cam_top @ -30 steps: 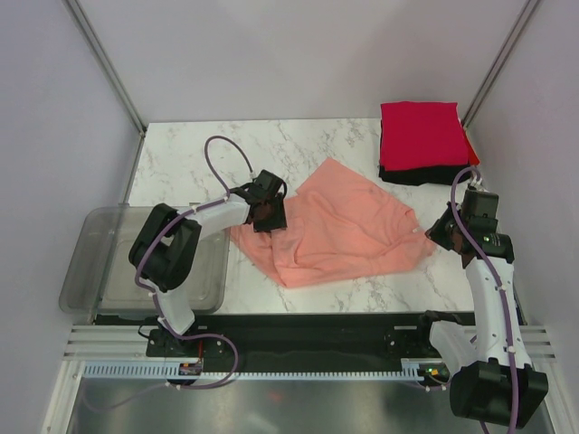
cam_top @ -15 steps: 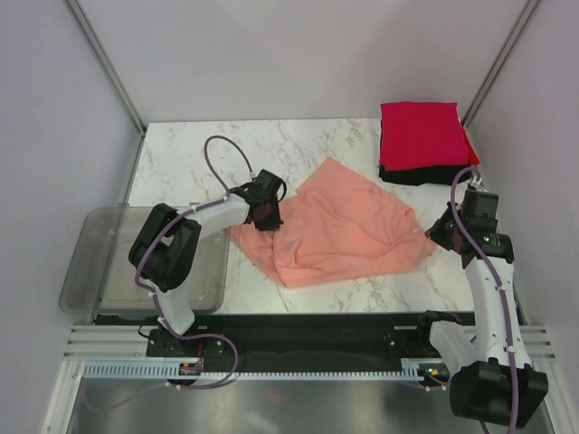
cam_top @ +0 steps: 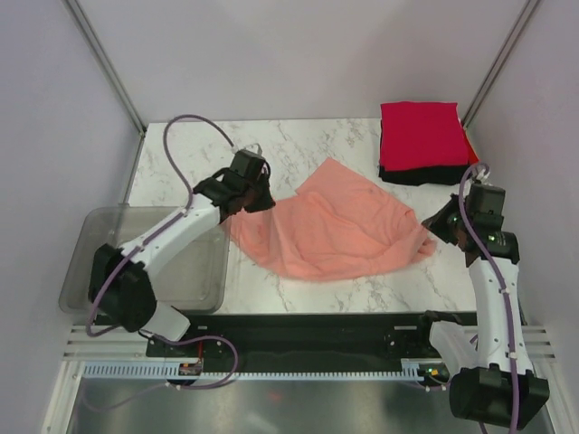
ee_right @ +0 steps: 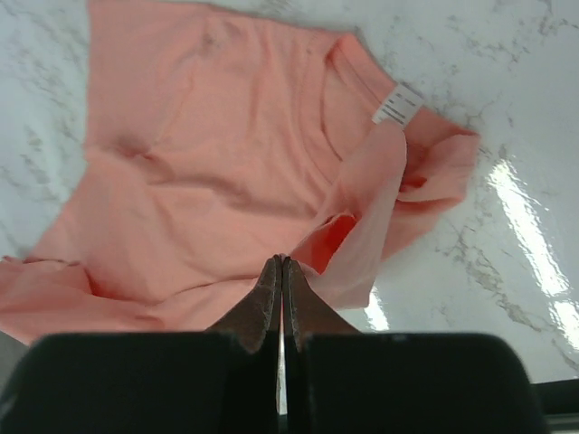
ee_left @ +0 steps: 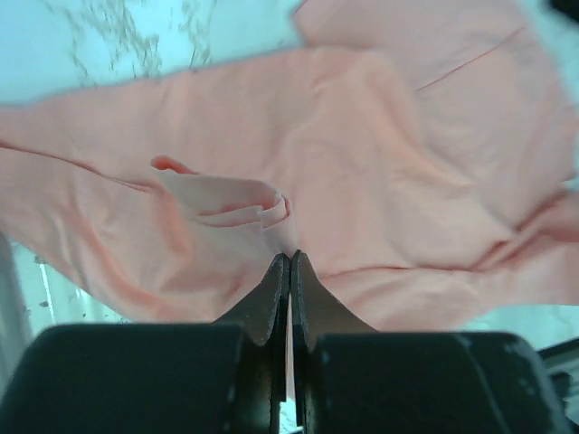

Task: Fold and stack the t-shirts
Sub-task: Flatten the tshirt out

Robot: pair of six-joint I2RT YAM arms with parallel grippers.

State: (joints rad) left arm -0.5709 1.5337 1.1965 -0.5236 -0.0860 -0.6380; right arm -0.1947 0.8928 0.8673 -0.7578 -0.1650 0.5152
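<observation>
The left claw point(ee_left: 289, 258) has lifted the left edge of the salmon-pink t-shirt point(cam_top: 335, 231).

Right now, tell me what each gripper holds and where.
Both hold the salmon-pink t-shirt: the left gripper pinches a bunched fold at its left edge, the right gripper a fold near the collar label.

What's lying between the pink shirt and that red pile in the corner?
Nothing; the top view shows bare marble table between pink shirt and red pile.
</observation>
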